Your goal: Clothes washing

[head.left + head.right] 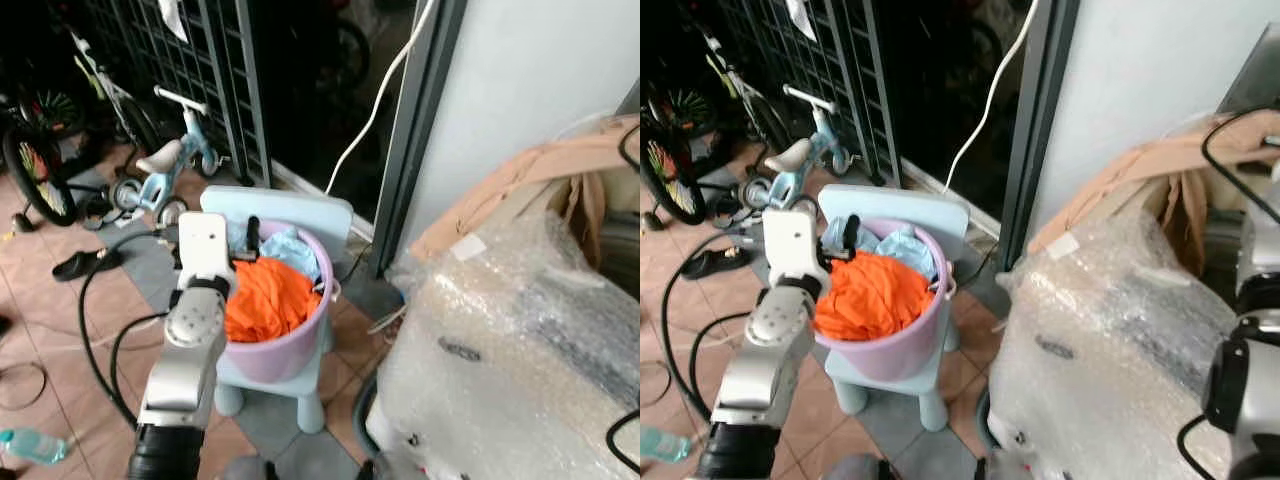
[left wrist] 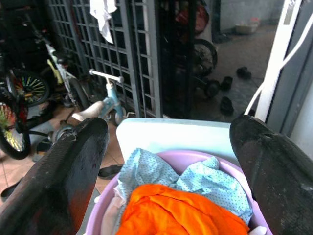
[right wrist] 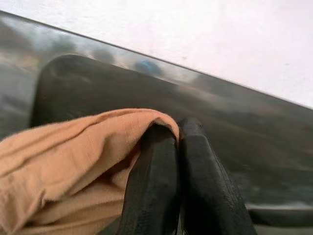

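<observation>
Left of centre: left gripper (image 1: 240, 238) hovering over the purple basin (image 1: 290, 345) of orange clothes (image 1: 265, 295) on a small blue chair (image 1: 300, 212), jaws spread; probably picking laundry, needing descent. Right: right gripper (image 3: 177, 147), jaws closed on tan cloth (image 3: 68, 161), draped lengthwise.

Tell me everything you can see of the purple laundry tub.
The tub is a round, pale purple basin, plastic by its look, standing upright on a small light blue chair. It is filled above the rim with clothes: an orange garment on top, a light blue dotted one behind it toward the chair back. The left gripper hovers open over its near rim; whether it touches the tub is unclear.
</observation>
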You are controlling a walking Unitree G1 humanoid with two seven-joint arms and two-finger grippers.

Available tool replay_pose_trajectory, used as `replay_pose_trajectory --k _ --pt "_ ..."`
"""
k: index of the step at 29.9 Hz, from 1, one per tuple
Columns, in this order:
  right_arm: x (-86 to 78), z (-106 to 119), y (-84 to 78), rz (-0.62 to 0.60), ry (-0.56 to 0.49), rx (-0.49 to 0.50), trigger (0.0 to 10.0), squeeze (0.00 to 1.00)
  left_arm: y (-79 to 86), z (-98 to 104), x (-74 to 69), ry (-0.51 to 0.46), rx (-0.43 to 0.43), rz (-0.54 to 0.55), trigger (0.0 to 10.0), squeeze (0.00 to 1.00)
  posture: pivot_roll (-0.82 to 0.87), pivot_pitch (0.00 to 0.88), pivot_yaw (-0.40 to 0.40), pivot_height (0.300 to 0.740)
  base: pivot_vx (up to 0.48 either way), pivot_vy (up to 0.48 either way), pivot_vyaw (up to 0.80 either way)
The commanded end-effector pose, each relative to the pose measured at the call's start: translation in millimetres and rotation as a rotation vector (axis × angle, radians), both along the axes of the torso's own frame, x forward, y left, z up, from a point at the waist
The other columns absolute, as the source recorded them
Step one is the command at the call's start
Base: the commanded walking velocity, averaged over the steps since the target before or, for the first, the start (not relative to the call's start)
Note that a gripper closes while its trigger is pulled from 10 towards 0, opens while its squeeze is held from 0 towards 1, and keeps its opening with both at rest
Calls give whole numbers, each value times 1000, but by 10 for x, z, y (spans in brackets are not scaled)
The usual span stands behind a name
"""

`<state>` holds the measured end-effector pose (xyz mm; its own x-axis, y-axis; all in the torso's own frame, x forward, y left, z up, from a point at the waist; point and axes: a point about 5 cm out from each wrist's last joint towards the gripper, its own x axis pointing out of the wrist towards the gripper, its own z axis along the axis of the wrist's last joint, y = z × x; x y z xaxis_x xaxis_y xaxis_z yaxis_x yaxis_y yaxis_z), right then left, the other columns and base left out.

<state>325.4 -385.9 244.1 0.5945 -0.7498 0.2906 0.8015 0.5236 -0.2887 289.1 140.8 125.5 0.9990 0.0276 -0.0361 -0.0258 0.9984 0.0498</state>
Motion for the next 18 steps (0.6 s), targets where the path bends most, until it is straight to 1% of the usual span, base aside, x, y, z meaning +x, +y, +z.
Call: replay_pose_trajectory --k 1,2,5,6,7,8,9,10,11,12,15,16,17,18 --pt "-119 -36 -134 -72 10 16 10000 0 18 6 14 -3 4 8 10000 0 -38 0 16 740 0 0 -744" --pt "-131 -53 -144 -77 14 21 10000 0 16 6 14 -4 3 8 10000 0 -38 0 16 740 0 0 -744" --pt "-265 -325 -188 -83 89 49 10000 0 5 6 -1 -13 -8 14 10000 0 -44 0 13 740 0 0 -744" --pt "-265 -325 -188 -83 89 49 10000 0 5 6 -1 -13 -8 14 10000 0 -44 0 13 740 0 0 -744" --pt "-362 -541 -101 -39 158 0 10000 0 -16 -15 -9 0 -26 13 10000 0 -53 0 13 740 0 0 -756" --pt "-424 -648 11 6 198 -41 10000 0 -36 -23 -13 4 -39 11 10000 0 -65 0 15 740 0 0 -775" --pt "-424 -648 11 6 198 -41 10000 0 -36 -23 -13 4 -39 11 10000 0 -65 0 15 740 0 0 -775" --pt "-473 -728 179 61 217 -56 10000 0 -60 -22 -5 7 -47 2 10000 0 -72 0 12 740 0 0 -800" --pt "-488 -749 233 77 222 -57 10000 0 -68 -20 -1 8 -51 -1 10000 0 -72 0 12 740 0 0 -800" --pt "-493 -777 324 105 229 -61 10000 0 -80 -8 10 5 -56 -10 10000 0 -73 0 12 740 0 0 -800" --pt "-496 -808 495 154 234 -75 10000 0 -103 18 31 -3 -60 -32 10000 0 -85 0 8 740 0 0 -800" --pt "-484 -809 592 188 240 -82 10000 0 -108 26 36 -2 -62 -38 10000 0 -88 0 7 740 0 0 -800" --pt "-479 -815 651 207 242 -86 10000 0 -106 30 34 -3 -61 -38 10000 0 -89 0 10 740 0 0 -800" --pt "-479 -815 651 207 242 -86 10000 0 -106 30 34 -3 -61 -38 10000 0 -89 0 10 740 0 0 -800"
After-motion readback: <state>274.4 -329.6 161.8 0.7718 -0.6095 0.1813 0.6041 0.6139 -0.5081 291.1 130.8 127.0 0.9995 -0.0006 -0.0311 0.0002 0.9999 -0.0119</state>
